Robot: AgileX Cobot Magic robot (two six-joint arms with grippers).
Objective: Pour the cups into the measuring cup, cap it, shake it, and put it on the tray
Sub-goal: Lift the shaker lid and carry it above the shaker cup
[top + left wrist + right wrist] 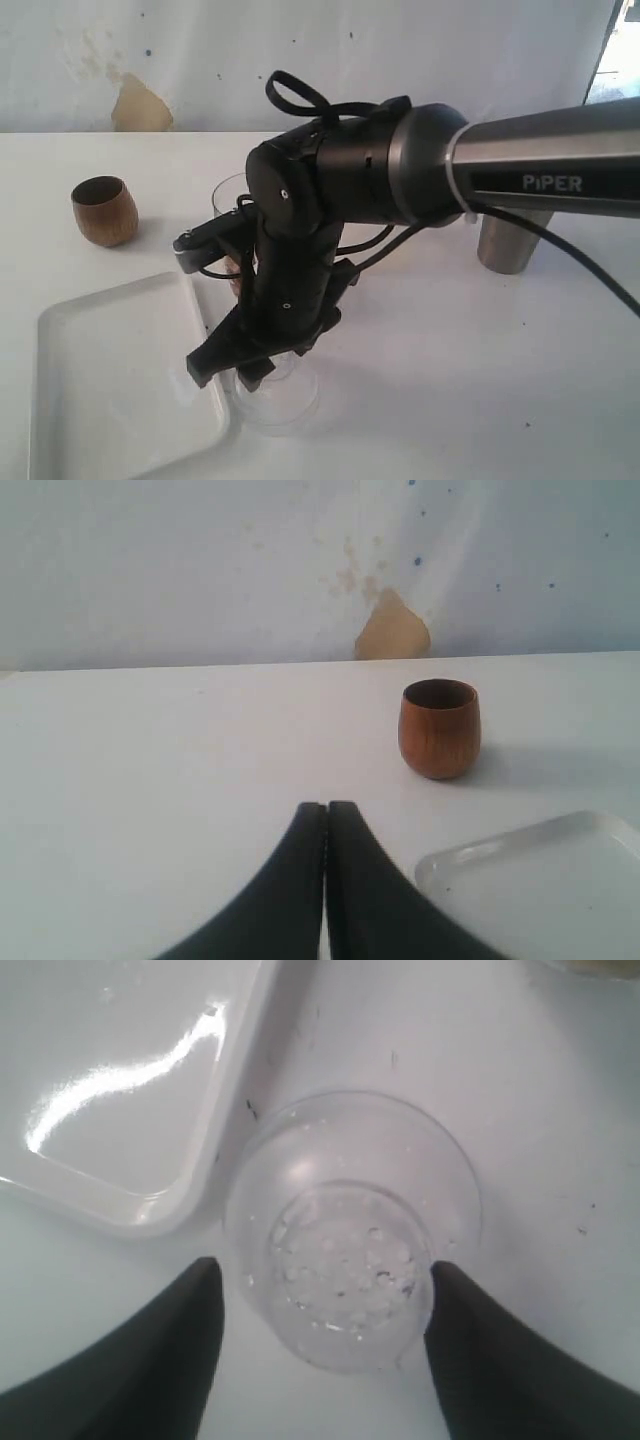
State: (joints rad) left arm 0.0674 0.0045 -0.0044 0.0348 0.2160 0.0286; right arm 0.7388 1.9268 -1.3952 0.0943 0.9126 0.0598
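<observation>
Exterior view: the right arm reaches across the white table (450,380) and points its right gripper (235,372) down over a clear plastic dome-shaped cap with a short ringed neck (275,395). The cap sits on the table just beside the right-hand rim of a flat white rectangular tray with rounded corners (110,380).

From the right wrist camera, the right gripper (322,1272) has its dark fingers (180,1350) apart, one on each side of the cap (350,1240). One finger sits right at the neck and the other stands off it, so the jaws straddle the cap without clamping it. Droplets speckle the cap. The corner of the tray (120,1080) lies close beside it.

Behind the arm stands a tall clear plastic cylinder (225,205), mostly hidden. A small rounded brown wooden cup (104,210) stands upright on the table beyond the tray, well apart from the cap. A tapered steel tumbler (508,245) stands far to the right, partly behind the arm.

The left wrist camera shows the left gripper (326,805) well above the table, its fingers pressed together with nothing between them, facing the wooden cup (439,728) and a corner of the tray (540,880).
</observation>
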